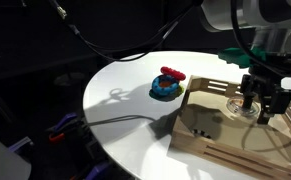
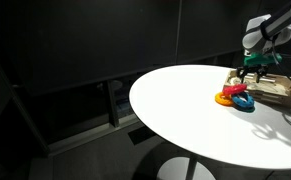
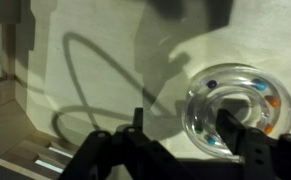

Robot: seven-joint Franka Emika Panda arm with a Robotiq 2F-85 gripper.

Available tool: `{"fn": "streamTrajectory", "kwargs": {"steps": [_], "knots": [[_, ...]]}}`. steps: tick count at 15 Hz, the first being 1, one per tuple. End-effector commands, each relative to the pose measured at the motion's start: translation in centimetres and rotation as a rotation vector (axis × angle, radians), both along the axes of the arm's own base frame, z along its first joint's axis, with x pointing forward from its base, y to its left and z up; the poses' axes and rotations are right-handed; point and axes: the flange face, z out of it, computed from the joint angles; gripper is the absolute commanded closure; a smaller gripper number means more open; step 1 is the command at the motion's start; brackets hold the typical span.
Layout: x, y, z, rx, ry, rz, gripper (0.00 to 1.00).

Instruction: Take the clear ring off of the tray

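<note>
Dark surroundings enclose a round white table (image 1: 115,95). In an exterior view I see the tray (image 1: 220,140) at the table's edge. The gripper (image 1: 262,108) hangs over it, and the clear ring (image 1: 241,108) lies on the tray floor just beside the fingertips. A red and blue stacking toy (image 1: 167,84) stands near the tray.

In an exterior view from farther off, the gripper (image 2: 251,70) is above the tray (image 2: 283,97); the clear ring is too small to tell.

In the wrist view the fingers (image 3: 135,130) are spread apart, gripping nothing. The clear ring (image 3: 247,85) lies flat on the tray (image 3: 105,40), and one fingertip overlaps it.
</note>
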Motion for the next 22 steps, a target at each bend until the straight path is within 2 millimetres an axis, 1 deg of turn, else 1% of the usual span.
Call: {"fn": "streamTrajectory", "kwargs": {"steps": [1, 2, 3, 4, 5, 6, 7, 9, 10, 12, 15, 19, 22], "knots": [[0.7, -0.6, 0.1, -0.002, -0.020, -0.026, 0.34], [0.8, -0.6, 0.1, -0.002, -0.021, -0.028, 0.40], [0.9, -0.6, 0.2, -0.002, -0.027, -0.032, 0.56], [0.9, -0.7, 0.3, -0.002, -0.030, -0.034, 0.62], [1.0, -0.7, 0.3, -0.003, -0.031, -0.038, 0.66], [1.0, -0.7, 0.4, -0.004, -0.035, -0.042, 0.72], [1.0, -0.7, 0.7, -0.007, -0.041, -0.044, 0.82], [0.9, -0.6, 1.0, -0.013, -0.051, -0.052, 0.95], [0.9, -0.6, 1.2, -0.016, -0.058, -0.056, 0.90], [0.7, -0.4, 1.7, -0.022, -0.073, -0.057, 0.90], [0.5, 0.3, 3.0, -0.038, -0.105, -0.047, 0.90], [0.3, 1.9, 5.1, -0.045, -0.141, -0.014, 0.90], [-0.3, 3.4, 6.5, -0.045, -0.148, 0.012, 0.90]]}}
